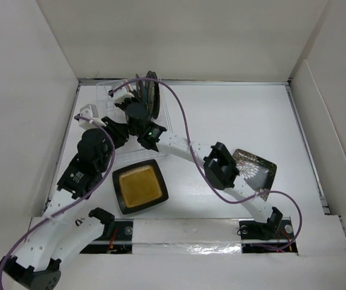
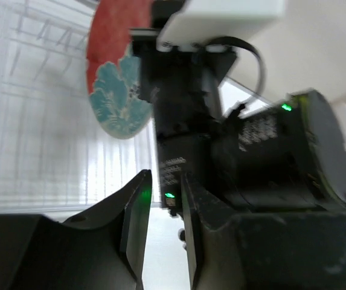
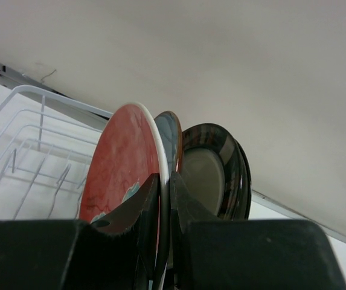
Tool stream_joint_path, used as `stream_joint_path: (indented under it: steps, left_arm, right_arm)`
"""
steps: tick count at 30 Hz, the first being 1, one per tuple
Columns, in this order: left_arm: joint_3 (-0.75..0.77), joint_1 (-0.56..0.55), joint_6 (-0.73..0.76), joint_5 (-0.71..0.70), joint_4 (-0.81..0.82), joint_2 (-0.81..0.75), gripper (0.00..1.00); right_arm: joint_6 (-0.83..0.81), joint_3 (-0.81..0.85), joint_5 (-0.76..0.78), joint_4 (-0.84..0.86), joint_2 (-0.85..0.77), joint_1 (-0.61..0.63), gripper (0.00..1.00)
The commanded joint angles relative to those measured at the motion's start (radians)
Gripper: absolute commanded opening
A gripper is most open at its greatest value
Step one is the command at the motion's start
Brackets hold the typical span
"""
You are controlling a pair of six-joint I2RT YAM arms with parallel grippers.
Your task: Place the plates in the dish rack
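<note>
The red-patterned plate [image 3: 121, 163] is pinched upright in the dish rack [image 3: 40, 96] by the right gripper [image 3: 162, 187].
Its white rim is clamped between the two fingers. A teal plate [image 3: 171, 130] and a black gold-rimmed plate [image 3: 215, 163] are stood just behind it. The left gripper [image 2: 163, 187] is moving over the rack, its fingers narrowly parted with nothing between them. An amber-centred square plate [image 1: 139, 187] and a black floral square plate [image 1: 256, 168] are seen on the table [image 1: 233, 115].

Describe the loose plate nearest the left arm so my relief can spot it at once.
On the white table, look at the near edge between the two arm bases. A square plate lies flat there, beside the left arm: dark-brown rim, amber centre. The other loose plate, a black floral square, lies further right, partly under the right arm.
</note>
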Motion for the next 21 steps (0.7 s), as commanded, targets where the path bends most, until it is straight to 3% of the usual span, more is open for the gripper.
stream_joint_path:
  steps: [1, 7, 12, 16, 19, 21]
  left_arm:
    - [0.005, 0.079, -0.059, -0.011, -0.020, 0.049, 0.25]
    - [-0.052, 0.272, -0.136, 0.078, 0.104, 0.095, 0.26]
    - [-0.032, 0.485, -0.134, 0.288, 0.101, 0.287, 0.26]
    - [-0.051, 0.613, -0.105, 0.293, 0.093, 0.371, 0.25]
    - [-0.060, 0.636, -0.087, 0.246, 0.098, 0.351, 0.30]
    - [-0.045, 0.636, -0.068, 0.238, 0.075, 0.370, 0.43]
  right_arm:
    - [0.030, 0.041, -0.019, 0.087, -0.112, -0.012, 0.00]
    - [0.140, 0.252, 0.010, -0.014, 0.001, -0.055, 0.00]
    - [0.260, 0.257, 0.006, -0.039, -0.005, -0.073, 0.00]
    - [0.305, 0.145, -0.013, -0.004, -0.029, -0.073, 0.00]
    - [0.334, 0.151, -0.043, -0.030, -0.014, -0.073, 0.00]
    - [0.361, 0.156, -0.059, -0.042, -0.012, -0.073, 0.00]
